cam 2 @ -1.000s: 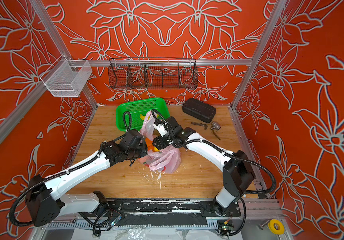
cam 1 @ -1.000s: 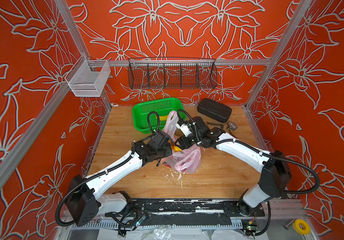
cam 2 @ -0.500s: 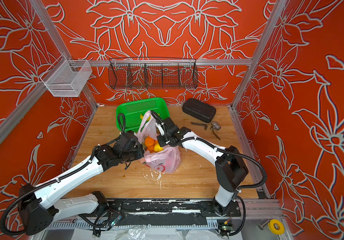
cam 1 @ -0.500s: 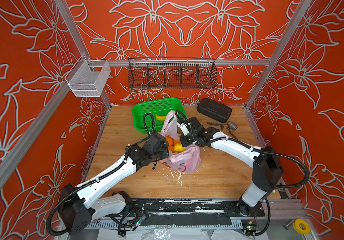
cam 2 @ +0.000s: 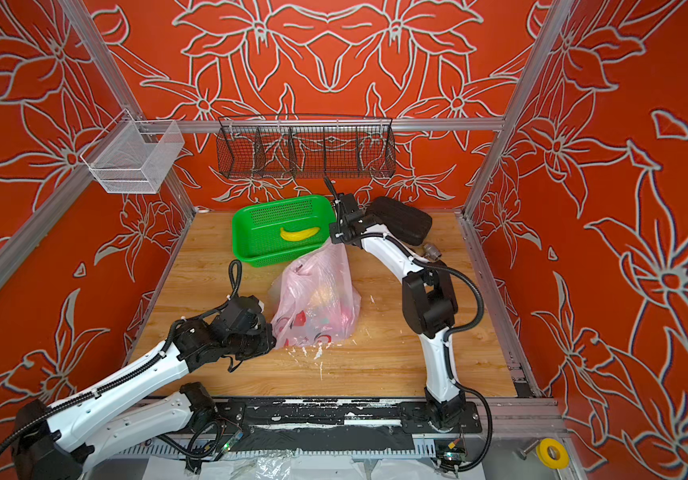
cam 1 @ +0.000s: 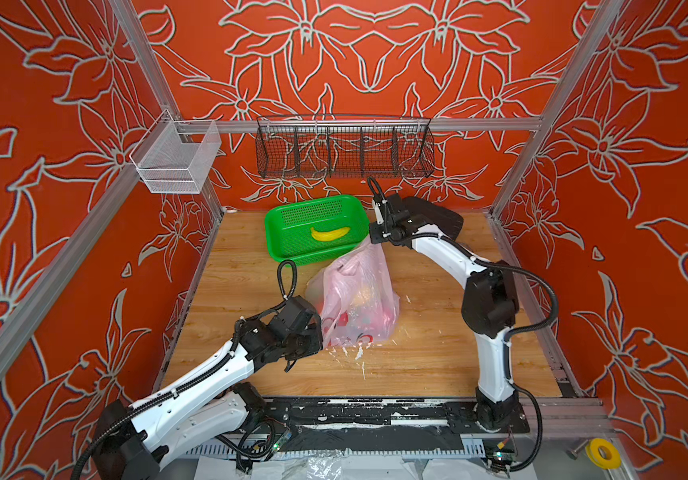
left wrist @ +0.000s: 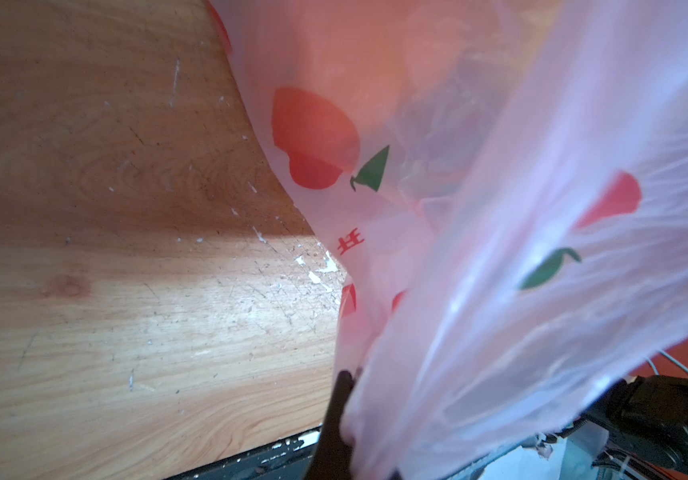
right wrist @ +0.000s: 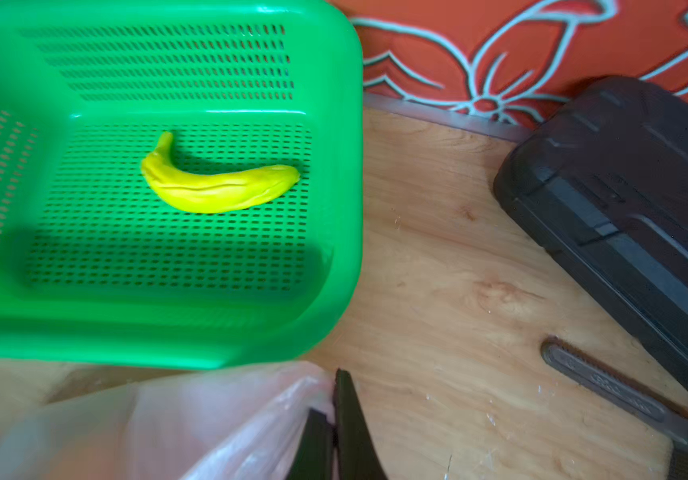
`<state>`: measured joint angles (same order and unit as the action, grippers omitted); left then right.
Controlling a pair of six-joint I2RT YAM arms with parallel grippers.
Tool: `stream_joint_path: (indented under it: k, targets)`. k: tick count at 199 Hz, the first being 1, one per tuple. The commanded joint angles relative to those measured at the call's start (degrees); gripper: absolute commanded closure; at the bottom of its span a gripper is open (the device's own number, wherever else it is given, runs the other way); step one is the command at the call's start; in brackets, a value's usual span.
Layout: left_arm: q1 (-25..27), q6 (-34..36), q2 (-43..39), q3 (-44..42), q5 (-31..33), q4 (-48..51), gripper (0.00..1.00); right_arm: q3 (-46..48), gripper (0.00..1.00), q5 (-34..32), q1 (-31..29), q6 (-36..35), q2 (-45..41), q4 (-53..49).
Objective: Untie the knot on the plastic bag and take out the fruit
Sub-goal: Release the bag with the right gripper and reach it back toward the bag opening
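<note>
Right gripper [right wrist: 334, 424]: jaws pressed together, pinching a fold of thin pink film at the top of the plastic bag [cam 1: 355, 299]. It holds that top raised, just beside the front right corner of the green basket [cam 1: 276, 232].

Left gripper [cam 1: 319, 332]: closed on the bag's lower left edge, low over the bench [cam 1: 417, 353]. In the left wrist view one dark finger [left wrist: 336, 411] shows against the film; the other is hidden behind it.

The bag is stretched between the two grips, its bottom resting mid-bench. Fruit [cam 1: 361, 291] is inside, seen as orange and yellow blurs through the film. Knot not distinguishable.

A banana [cam 1: 330, 233] lies in the basket. A black case [cam 1: 438, 216] sits at the back, behind the right arm.
</note>
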<state>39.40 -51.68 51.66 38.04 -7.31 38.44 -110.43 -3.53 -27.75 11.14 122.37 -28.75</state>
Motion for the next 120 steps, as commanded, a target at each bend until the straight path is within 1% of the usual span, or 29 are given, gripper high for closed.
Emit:
stream_joint_path:
  k: [1,6,15,19,23,36,40,46,48,52,59,68,82,90,105,120]
  targets:
    - [0.8,-1.9,-1.3,-1.2,-1.8,2.8,1.00,-9.4,0.87,0.9,0.1,-0.4,5.7,-7.1]
    - [0.9,-1.9,-1.2,-1.4,-1.8,2.7,1.00,-11.5,0.83,1.9,0.1,-0.6,7.1,-8.6]
    - [0.9,-1.5,-1.1,-1.3,-1.8,2.5,1.00,-15.3,0.72,3.9,0.1,-0.3,8.8,-11.9]
    - [1.0,-1.3,-1.0,-1.2,-1.8,2.5,0.95,-16.6,0.69,5.2,0.1,-0.3,9.2,-13.1]
    - [0.9,-1.0,-1.0,-1.1,-1.6,2.6,0.88,-17.2,0.65,6.5,0.1,-0.3,9.2,-13.8]
    - [1.0,-0.6,-1.3,-0.3,-0.5,2.9,0.58,-15.9,0.54,9.3,0.0,0.5,7.0,-13.7]
    - [1.0,-0.3,-1.5,0.1,-0.2,2.9,0.51,-14.3,0.50,10.5,0.0,1.1,5.3,-12.9]
    - [1.0,0.2,-1.8,0.8,0.8,3.2,0.43,-12.5,0.46,11.9,0.0,1.6,3.2,-11.5]
    - [1.0,0.4,-1.9,1.1,1.2,3.4,0.41,-11.0,0.43,12.9,0.0,1.9,2.0,-10.7]
    - [0.9,0.7,-2.2,1.8,2.2,3.9,0.38,-9.8,0.41,13.8,-0.1,2.4,0.4,-9.7]
    - [0.9,1.5,-2.5,3.2,4.3,5.0,0.35,-5.6,0.35,15.5,-0.1,3.1,-3.1,-7.3]
    - [0.9,2.4,-2.8,5.0,7.5,6.6,0.32,-0.8,0.30,16.6,-0.3,4.7,-8.3,-4.4]
    - [0.9,4.0,-3.4,7.2,12.5,8.1,0.30,6.0,0.26,17.7,-1.2,5.6,-15.6,-0.5]
    - [0.6,5.1,-3.7,8.3,14.3,8.4,0.30,9.8,0.24,17.7,-2.2,5.2,-19.8,1.3]
    - [-0.9,7.4,-3.6,10.7,15.2,8.4,0.29,14.7,0.23,16.7,-4.7,3.4,-25.2,2.6]
    - [-3.9,10.1,-2.3,13.1,13.6,8.2,0.29,17.4,0.23,15.7,-8.2,0.9,-29.2,1.4]
